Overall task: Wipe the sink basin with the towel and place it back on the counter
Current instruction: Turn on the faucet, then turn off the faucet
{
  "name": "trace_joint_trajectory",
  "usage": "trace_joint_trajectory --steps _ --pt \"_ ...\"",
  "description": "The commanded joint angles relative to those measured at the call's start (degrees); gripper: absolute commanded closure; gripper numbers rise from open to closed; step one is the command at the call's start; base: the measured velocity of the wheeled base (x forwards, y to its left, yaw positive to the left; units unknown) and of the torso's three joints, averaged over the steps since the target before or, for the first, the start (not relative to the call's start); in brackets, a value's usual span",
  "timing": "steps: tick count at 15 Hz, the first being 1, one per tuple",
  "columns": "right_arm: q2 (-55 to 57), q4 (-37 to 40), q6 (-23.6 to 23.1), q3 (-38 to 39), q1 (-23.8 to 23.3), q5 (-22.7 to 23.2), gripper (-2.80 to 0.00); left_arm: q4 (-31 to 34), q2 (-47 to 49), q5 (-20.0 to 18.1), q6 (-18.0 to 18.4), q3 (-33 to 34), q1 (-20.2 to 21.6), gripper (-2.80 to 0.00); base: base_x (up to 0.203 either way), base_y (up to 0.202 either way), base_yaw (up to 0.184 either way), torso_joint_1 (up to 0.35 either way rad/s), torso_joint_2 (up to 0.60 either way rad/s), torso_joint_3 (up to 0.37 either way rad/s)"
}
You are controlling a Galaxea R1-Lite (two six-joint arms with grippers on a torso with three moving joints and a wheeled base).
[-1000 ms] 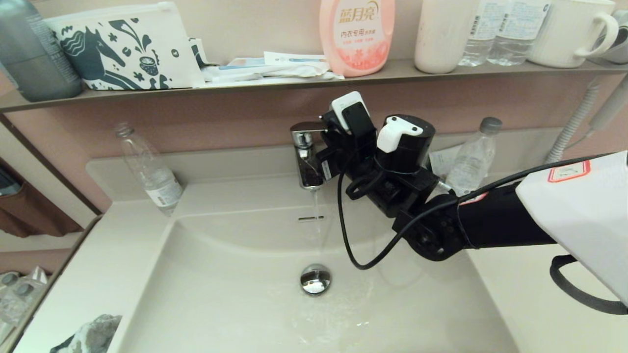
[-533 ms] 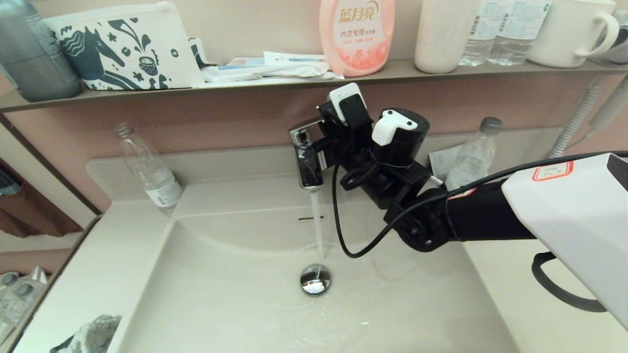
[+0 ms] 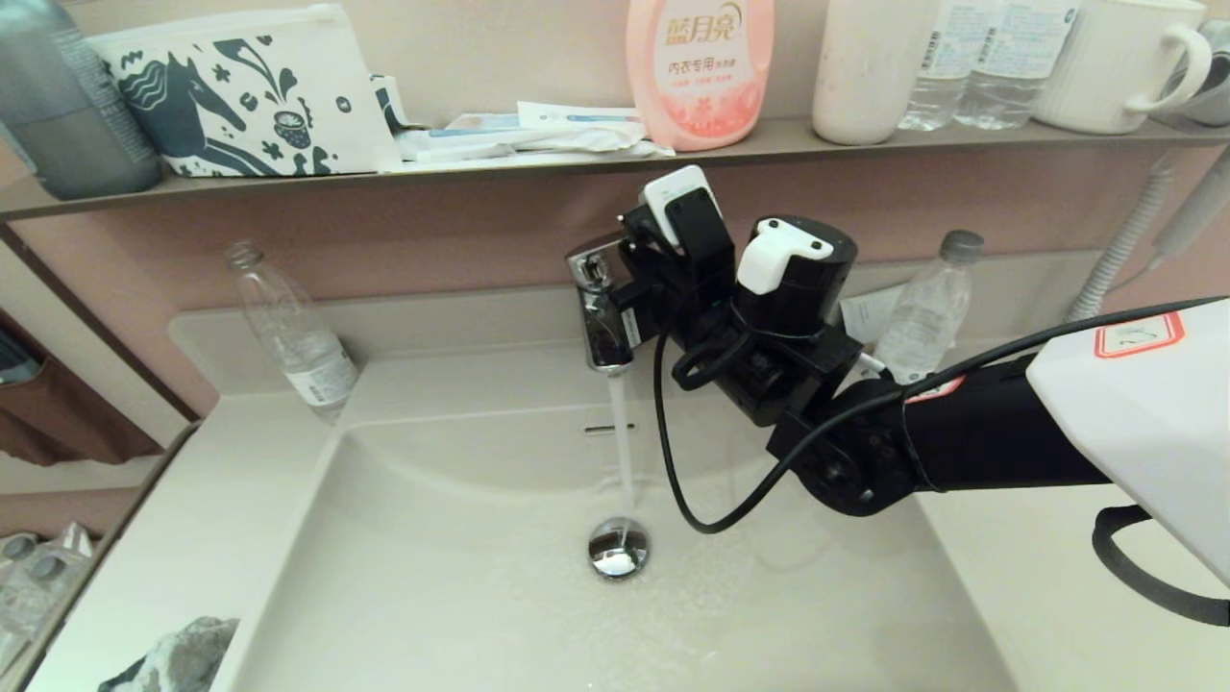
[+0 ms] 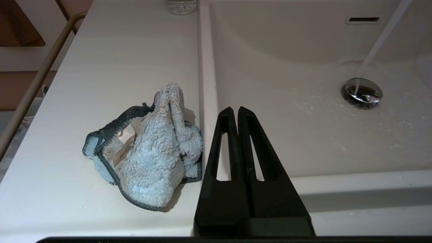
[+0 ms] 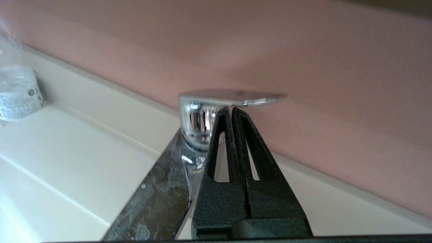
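The cream sink basin (image 3: 452,586) has water running from the chrome faucet (image 3: 603,317) onto its round drain plug (image 3: 618,548). My right gripper (image 5: 231,108) is shut, its tips just under the faucet's flat lever (image 5: 233,98), with nothing held. The crumpled light grey towel (image 4: 148,148) lies on the counter (image 4: 118,60) left of the basin, and only its tip (image 3: 178,658) shows in the head view. My left gripper (image 4: 237,109) is shut and empty, parked above the basin's near left rim beside the towel.
A clear bottle (image 3: 293,332) leans at the counter's back left and another bottle (image 3: 922,308) at the back right. The wall shelf (image 3: 596,154) carries a horse-print pouch (image 3: 245,96), a pink detergent bottle (image 3: 700,67) and cups. A rail (image 4: 33,84) runs along the counter's left edge.
The right gripper rose with the faucet lever and then dropped slightly; the water went from a thin trickle to a steady stream. The left arm has not moved.
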Motion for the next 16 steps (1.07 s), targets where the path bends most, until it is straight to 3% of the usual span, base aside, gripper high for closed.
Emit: trace_joint_trajectory --steps 1,5,12,16 --pt "-0.58 -0.30 -0.08 -0.79 0.30 -0.05 0.00 0.05 0.01 0.05 -0.05 0.03 0.01 0.00 0.000 0.000 0.000 0.000 0.00 0.000" --pt "1.04 0.11 0.00 -5.64 0.30 -0.05 0.00 0.05 0.01 0.05 -0.05 -0.01 0.01 0.00 0.000 0.000 0.000 0.000 0.00 0.000" --pt "2.06 2.48 0.29 -5.73 4.96 -0.14 0.00 0.05 0.01 0.05 -0.05 -0.06 0.01 0.00 0.000 0.000 0.000 0.000 0.00 0.000" --pt "1.71 2.48 0.25 -7.05 5.26 -0.28 0.00 0.05 0.01 0.05 -0.05 0.03 0.01 0.00 0.000 0.000 0.000 0.000 0.00 0.000"
